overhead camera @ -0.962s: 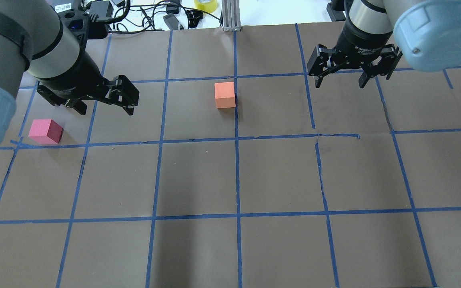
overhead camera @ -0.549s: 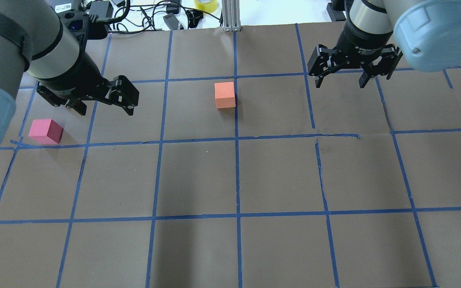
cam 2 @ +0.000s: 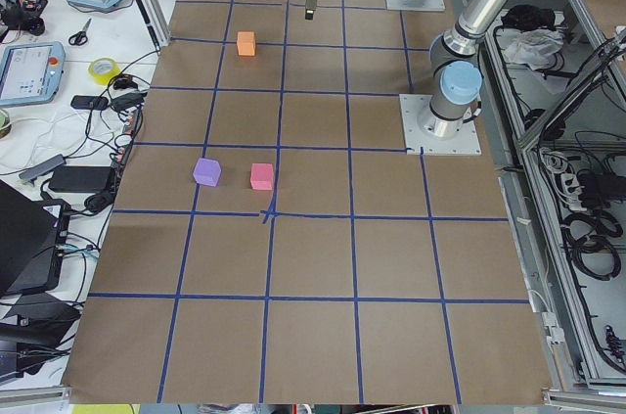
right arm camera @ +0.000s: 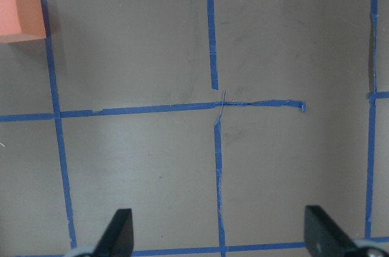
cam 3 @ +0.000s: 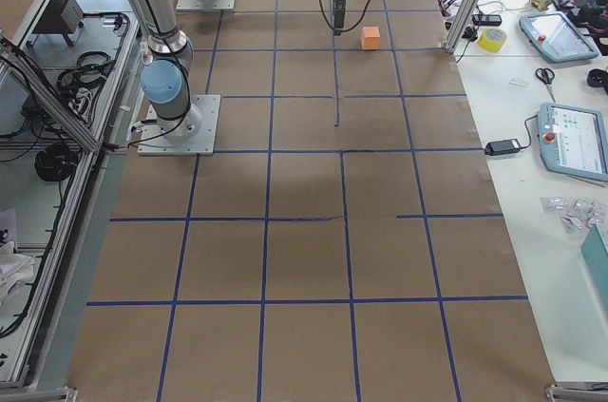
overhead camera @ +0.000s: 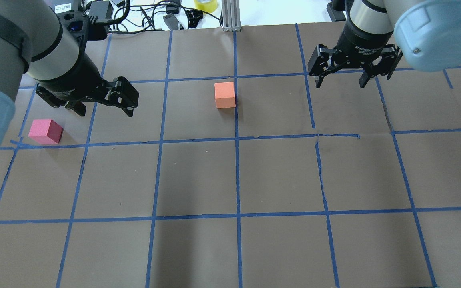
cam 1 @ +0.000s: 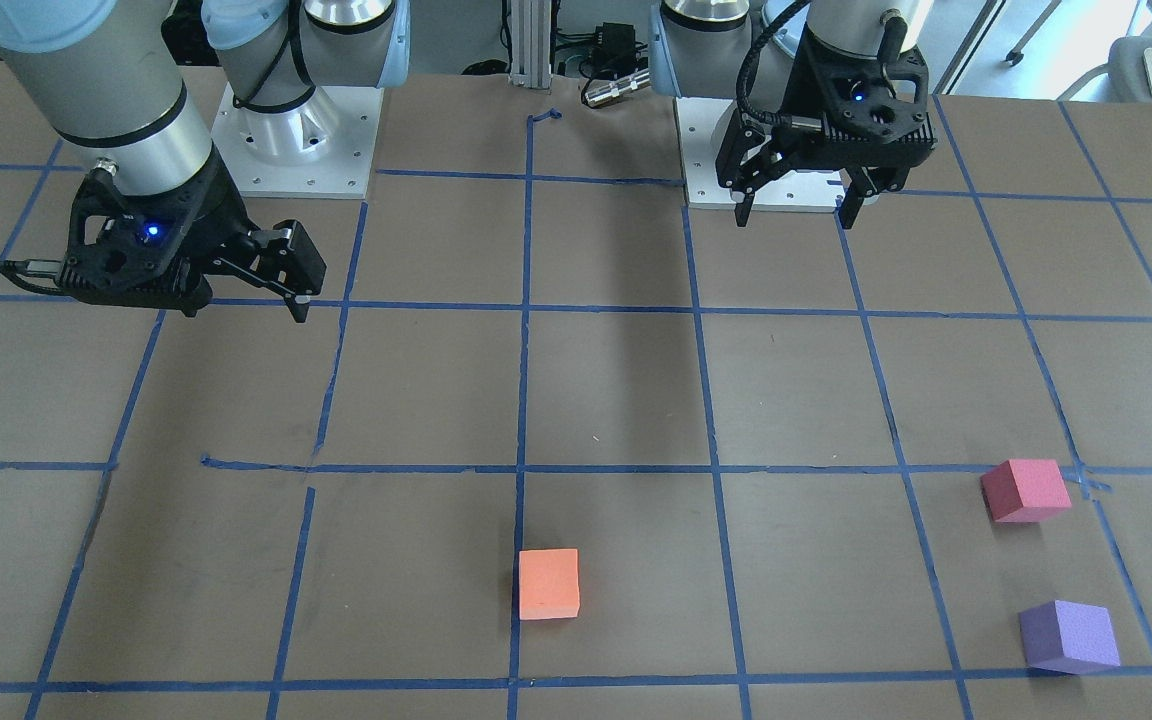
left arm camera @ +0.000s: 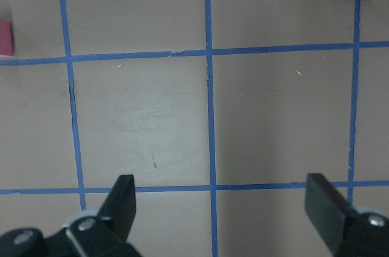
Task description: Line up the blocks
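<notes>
The orange block (overhead camera: 225,95) sits near the far middle of the table, and also shows in the front view (cam 1: 548,584). The pinkish-red block (overhead camera: 45,131) lies at the left. The purple block (cam 1: 1069,636) lies beyond it, next to it in the left side view (cam 2: 206,171), and is hidden behind my left arm in the overhead view. My left gripper (overhead camera: 105,110) is open and empty, above the table to the right of the pinkish-red block. My right gripper (overhead camera: 340,83) is open and empty, well right of the orange block.
Brown paper with a blue tape grid (overhead camera: 237,176) covers the table. Cables, a tape roll (overhead camera: 205,4) and a metal post (overhead camera: 229,16) stand beyond the far edge. Both arm bases (cam 1: 296,150) are mounted at the robot's side of the table.
My left arm has shifted very slightly. The blocks and the right gripper have not moved.
</notes>
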Robot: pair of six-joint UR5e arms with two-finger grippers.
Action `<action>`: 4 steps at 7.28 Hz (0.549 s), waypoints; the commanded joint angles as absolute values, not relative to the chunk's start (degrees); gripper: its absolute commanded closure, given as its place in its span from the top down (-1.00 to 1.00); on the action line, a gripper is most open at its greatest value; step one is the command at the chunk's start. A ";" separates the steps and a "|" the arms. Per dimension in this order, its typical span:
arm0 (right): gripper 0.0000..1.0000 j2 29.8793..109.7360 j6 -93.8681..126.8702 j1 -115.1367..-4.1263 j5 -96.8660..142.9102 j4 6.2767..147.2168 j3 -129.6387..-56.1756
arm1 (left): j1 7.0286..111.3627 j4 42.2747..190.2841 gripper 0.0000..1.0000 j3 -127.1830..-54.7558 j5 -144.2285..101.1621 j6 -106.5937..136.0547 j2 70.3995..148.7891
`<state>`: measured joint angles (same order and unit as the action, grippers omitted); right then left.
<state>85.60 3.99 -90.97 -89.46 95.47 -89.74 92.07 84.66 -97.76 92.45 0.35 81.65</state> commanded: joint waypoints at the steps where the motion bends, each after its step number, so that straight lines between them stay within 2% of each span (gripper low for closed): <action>1: 1.00 85.61 3.35 -90.97 -89.47 95.71 -89.74 | 92.11 84.46 1.00 -98.96 92.37 0.35 80.95; 4: 1.00 85.61 2.37 -90.79 -89.47 95.80 -89.82 | 92.11 84.29 1.00 -98.79 92.29 0.44 81.04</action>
<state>85.60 2.46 -90.91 -89.49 95.76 -89.76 92.12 84.37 -98.86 92.32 0.37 81.03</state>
